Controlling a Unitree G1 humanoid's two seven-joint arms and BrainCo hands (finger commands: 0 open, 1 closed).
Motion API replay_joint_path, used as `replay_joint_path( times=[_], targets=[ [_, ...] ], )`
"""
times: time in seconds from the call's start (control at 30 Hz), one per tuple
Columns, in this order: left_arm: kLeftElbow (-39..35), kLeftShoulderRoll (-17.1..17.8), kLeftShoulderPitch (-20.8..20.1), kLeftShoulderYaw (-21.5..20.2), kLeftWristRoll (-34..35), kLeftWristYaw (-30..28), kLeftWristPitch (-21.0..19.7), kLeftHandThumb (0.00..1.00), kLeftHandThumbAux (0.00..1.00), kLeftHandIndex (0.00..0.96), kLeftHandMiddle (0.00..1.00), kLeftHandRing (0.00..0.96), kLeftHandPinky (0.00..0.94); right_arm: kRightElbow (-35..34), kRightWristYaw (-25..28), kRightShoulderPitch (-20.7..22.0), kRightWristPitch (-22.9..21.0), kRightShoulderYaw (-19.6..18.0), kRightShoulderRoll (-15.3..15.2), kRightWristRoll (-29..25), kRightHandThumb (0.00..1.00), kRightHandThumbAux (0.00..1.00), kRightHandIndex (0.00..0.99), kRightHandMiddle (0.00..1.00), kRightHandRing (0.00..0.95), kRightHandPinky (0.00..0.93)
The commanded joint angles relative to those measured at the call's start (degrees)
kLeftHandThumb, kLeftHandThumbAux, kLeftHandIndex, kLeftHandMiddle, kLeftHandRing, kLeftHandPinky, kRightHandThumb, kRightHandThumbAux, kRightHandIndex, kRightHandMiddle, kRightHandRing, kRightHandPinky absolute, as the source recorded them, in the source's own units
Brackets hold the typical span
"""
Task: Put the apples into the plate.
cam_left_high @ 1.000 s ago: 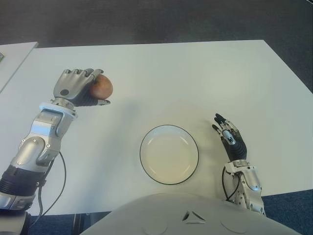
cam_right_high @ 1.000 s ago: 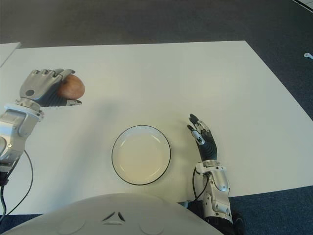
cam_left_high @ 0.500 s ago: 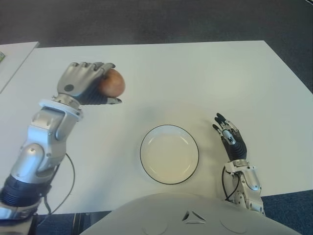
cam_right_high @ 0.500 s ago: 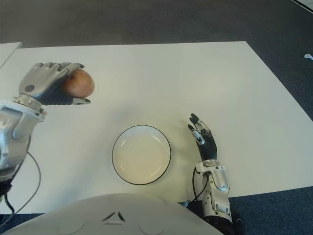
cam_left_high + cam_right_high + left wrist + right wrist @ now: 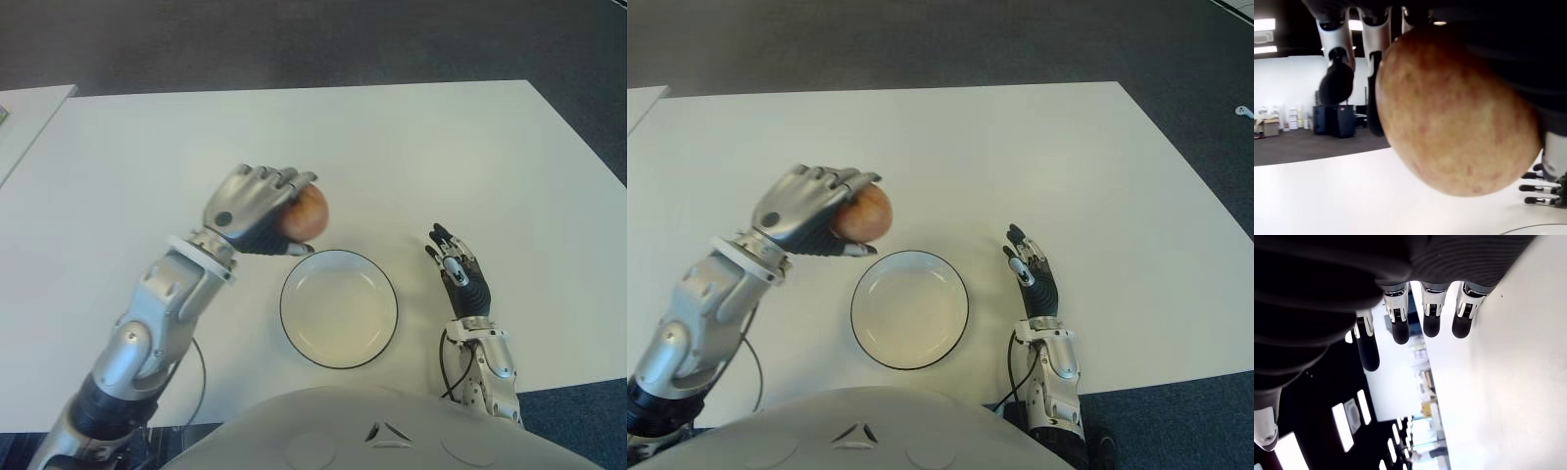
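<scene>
A reddish-yellow apple (image 5: 308, 212) hangs above the white table (image 5: 411, 147), gripped by my left hand (image 5: 257, 208) just up and to the left of the plate's rim. In the left wrist view the apple (image 5: 1454, 112) fills the picture, with fingers (image 5: 1336, 73) curled over its far side. The white plate (image 5: 339, 308) with a dark rim lies near the table's front edge, nothing in it. My right hand (image 5: 457, 271) shows to the right of the plate, fingers (image 5: 1398, 318) straight and holding nothing.
A second white table edge (image 5: 29, 113) shows at the far left. Dark carpet (image 5: 294, 39) lies beyond the table's far edge. My own torso (image 5: 382, 431) covers the near edge below the plate.
My left hand has carried the apple from the far left of the table rightward and nearer, up to the plate's upper left rim. The right hand has not moved.
</scene>
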State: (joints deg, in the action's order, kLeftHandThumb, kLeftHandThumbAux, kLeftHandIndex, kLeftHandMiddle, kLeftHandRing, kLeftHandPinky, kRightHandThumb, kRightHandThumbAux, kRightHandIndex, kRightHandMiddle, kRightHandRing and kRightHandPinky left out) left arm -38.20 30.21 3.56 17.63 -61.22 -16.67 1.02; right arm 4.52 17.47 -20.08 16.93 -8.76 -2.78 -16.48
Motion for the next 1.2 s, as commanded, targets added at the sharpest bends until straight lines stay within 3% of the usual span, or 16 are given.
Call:
replay_joint_path(
  times=[0.03,0.27,0.53,0.73,1.0,1.2],
  targets=[
    [2.14,-0.93,-0.8,3.62,-4.27,2.32,4.59,0.857,0.663,0.41,0.534,0.847,0.815,2.13,-0.69,-0.72,-0.5,0.49,0.8,0.89,0.36,0.524,0.246,0.122,0.025,0.0],
    [-0.71,-3.15,-1.06,7.37,-5.28,-5.05,7.28,0.858,0.66,0.415,0.536,0.843,0.832,2.84,-1.02,-0.33,1.28,0.84,1.2,1.56,0.331,0.527,0.261,0.136,0.036,0.01],
    [0.24,-1.28,0.53,6.33,1.18,-8.29,10.91,0.857,0.66,0.416,0.543,0.835,0.833,3.46,-1.79,0.33,1.15,1.08,1.49,1.43,0.341,0.534,0.272,0.134,0.035,0.003],
    [1.08,0.11,-1.23,6.95,6.54,-13.43,13.09,0.855,0.66,0.414,0.547,0.837,0.844,3.5,-2.28,0.61,0.33,1.48,1.54,1.47,0.357,0.53,0.261,0.124,0.024,0.0],
    [1.71,0.25,-2.91,7.3,6.74,-15.36,15.75,0.853,0.662,0.409,0.55,0.853,0.861,3.09,-2.57,0.76,0.12,2.01,1.81,1.31,0.361,0.527,0.267,0.133,0.035,0.0],
    [0.75,-0.81,-1.46,7.93,4.5,-15.71,15.5,0.852,0.663,0.407,0.549,0.854,0.858,3.09,-2.54,1.01,0.18,2.12,2.18,1.04,0.372,0.523,0.246,0.133,0.033,0.0]
  ],
)
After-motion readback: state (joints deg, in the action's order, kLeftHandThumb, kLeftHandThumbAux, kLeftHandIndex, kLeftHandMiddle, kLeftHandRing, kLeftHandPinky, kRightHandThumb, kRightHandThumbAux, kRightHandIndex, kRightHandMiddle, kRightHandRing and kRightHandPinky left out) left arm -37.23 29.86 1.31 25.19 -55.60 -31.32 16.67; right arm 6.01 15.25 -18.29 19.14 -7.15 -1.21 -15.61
